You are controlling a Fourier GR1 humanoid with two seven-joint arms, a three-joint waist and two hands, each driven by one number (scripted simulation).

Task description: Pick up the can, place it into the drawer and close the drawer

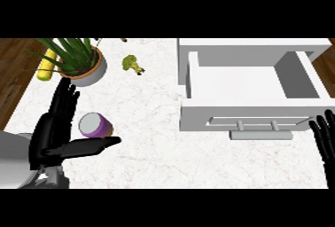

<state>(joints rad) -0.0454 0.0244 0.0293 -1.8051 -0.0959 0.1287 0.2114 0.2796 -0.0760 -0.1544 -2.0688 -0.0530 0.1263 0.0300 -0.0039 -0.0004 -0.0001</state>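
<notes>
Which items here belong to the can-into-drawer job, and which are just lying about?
Job: purple can with grey top; open white drawer with grey bar handle; left hand.
Lying about: potted green plant; yellow corn cob; green broccoli floret.

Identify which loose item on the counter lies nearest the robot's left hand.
The purple can, between the left hand's fingers and thumb; the broccoli and corn lie farther back.
</notes>
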